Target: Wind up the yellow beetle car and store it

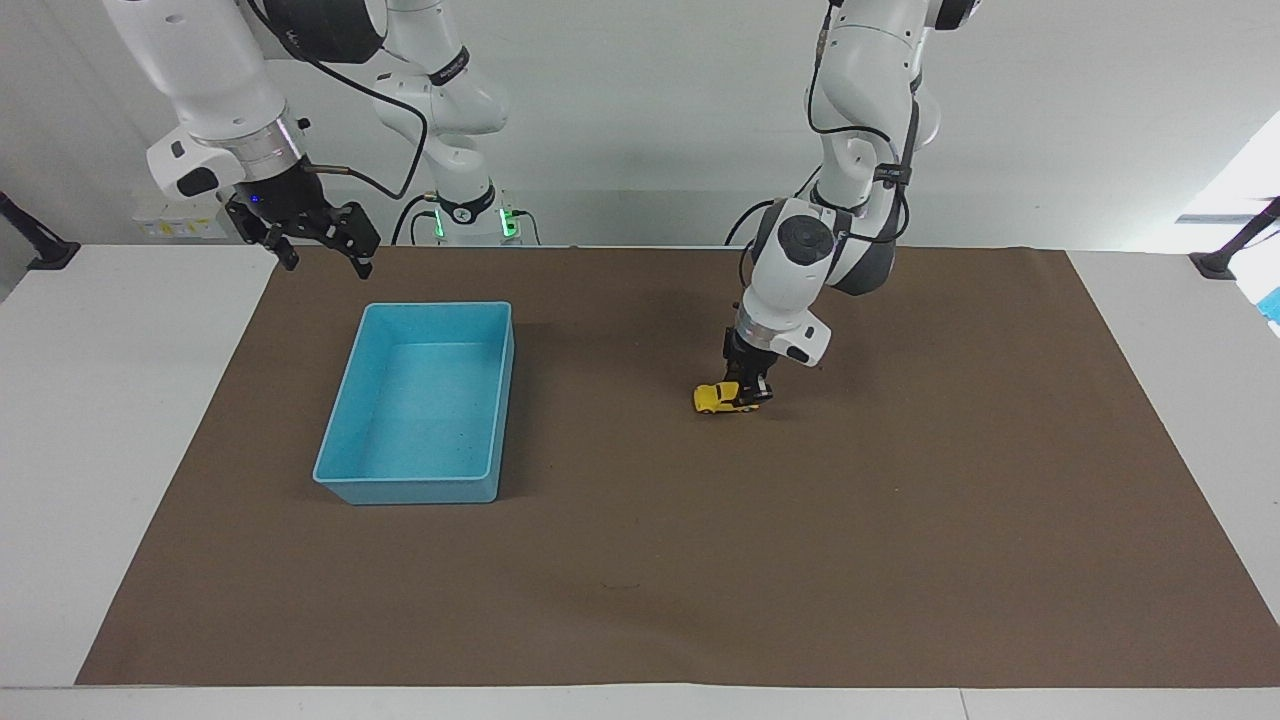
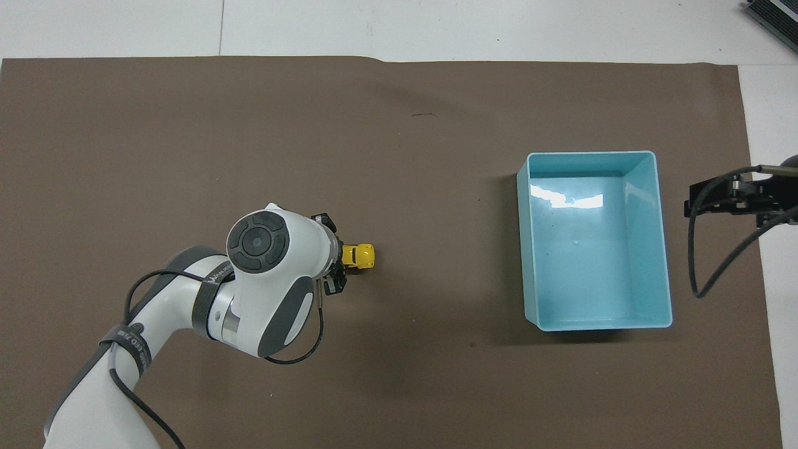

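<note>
The yellow beetle car (image 1: pixel 714 398) sits low on the brown mat (image 1: pixel 900 520), about midway along the table. My left gripper (image 1: pixel 750 390) comes down from above and is shut on the car's end toward the left arm's side. In the overhead view the car (image 2: pixel 361 255) sticks out from under the left gripper (image 2: pixel 340 257), pointing toward the light blue bin (image 2: pixel 522 249). The bin (image 1: pixel 415 490) has nothing in it and stands toward the right arm's end. My right gripper (image 1: pixel 318 250) waits, open and holding nothing, in the air off the bin's long side toward the right arm.
The brown mat (image 2: pixel 187 125) covers most of the white table (image 1: pixel 120 420). The right arm's black cable (image 2: pixel 704 249) hangs beside the bin.
</note>
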